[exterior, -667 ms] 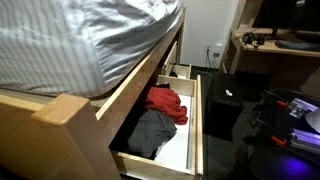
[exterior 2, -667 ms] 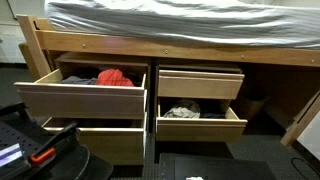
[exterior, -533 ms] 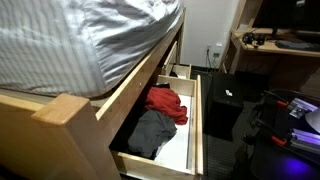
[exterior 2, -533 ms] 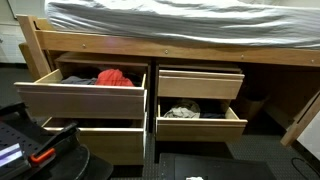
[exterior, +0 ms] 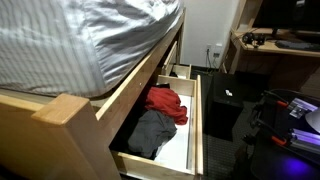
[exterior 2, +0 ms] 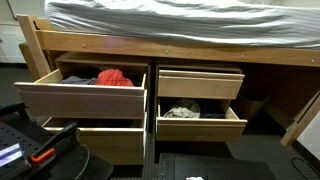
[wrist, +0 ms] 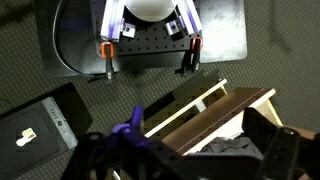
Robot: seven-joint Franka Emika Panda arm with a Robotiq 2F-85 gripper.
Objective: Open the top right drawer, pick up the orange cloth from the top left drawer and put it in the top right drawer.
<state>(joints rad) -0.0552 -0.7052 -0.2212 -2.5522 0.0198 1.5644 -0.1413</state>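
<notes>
We are seeing the hand (wrist: pixel 190 150) in the wrist view: it is standing wide open and gripping nothing. In both exterior views the orange cloth (exterior 2: pixel 115 78) (exterior: pixel 167 102) is lying in the pulled-out top left drawer (exterior 2: pixel 75 100), touching a dark grey garment (exterior: pixel 150 132). The top right drawer (exterior 2: pixel 200 85) is sticking out only slightly.

Under the bed (exterior 2: pixel 180 20), the cloth (exterior 2: pixel 115 77) lies in the top left drawer (exterior 2: pixel 75 100), beside the top right drawer (exterior 2: pixel 200 85).
</notes>
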